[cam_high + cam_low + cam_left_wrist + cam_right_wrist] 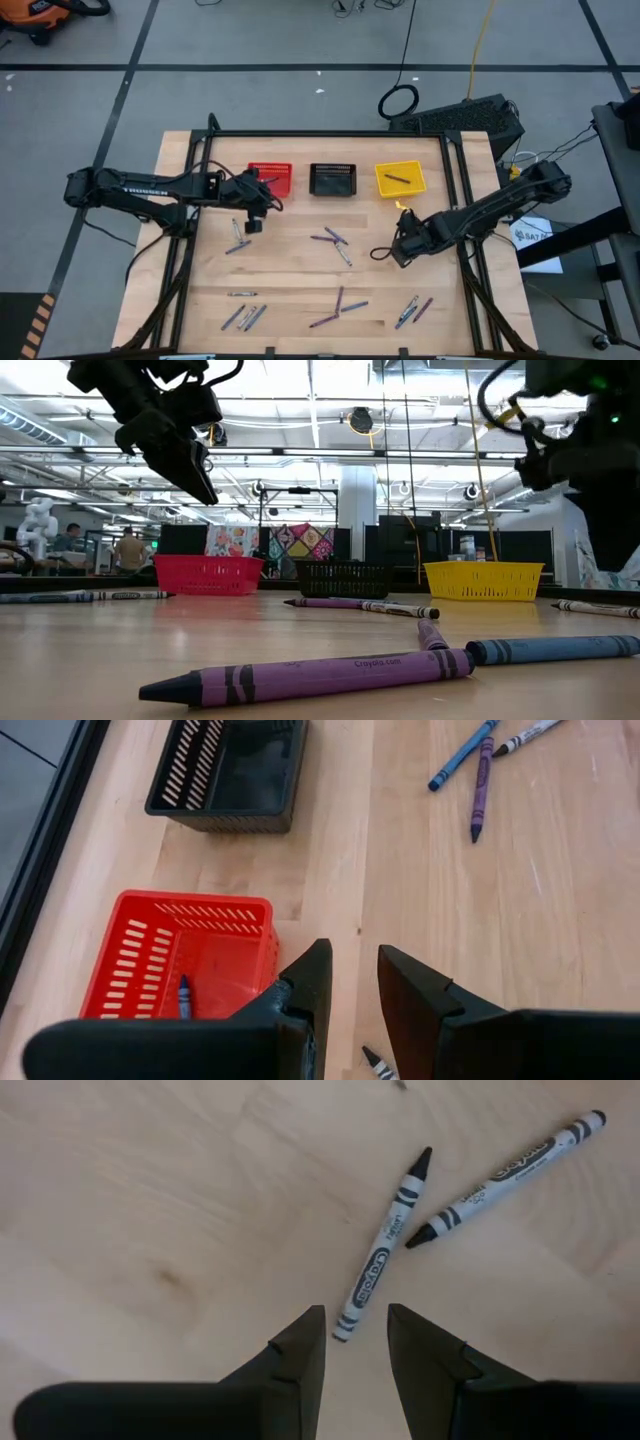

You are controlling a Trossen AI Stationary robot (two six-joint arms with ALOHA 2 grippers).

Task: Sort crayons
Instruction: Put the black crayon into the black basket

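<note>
Crayons lie scattered flat on the wooden table (300,270): a purple and grey cluster (335,242) in the middle, others near the front (338,305). My left gripper (355,975) hovers open and empty beside the red basket (200,906), which holds one blue crayon (184,997). My right gripper (356,1330) points down, open, above two grey crayons (385,1245) (510,1175). The near end of the first lies just ahead of the gap between the fingers, and nothing is between them. In the low view the left gripper (200,480) hangs well above the table.
Red (252,180), black (334,168) and yellow (380,186) baskets stand in a row along the table's far side; the yellow one holds a dark crayon (397,177). More crayons lie at front left (245,316), front right (412,310) and by the left gripper (238,240).
</note>
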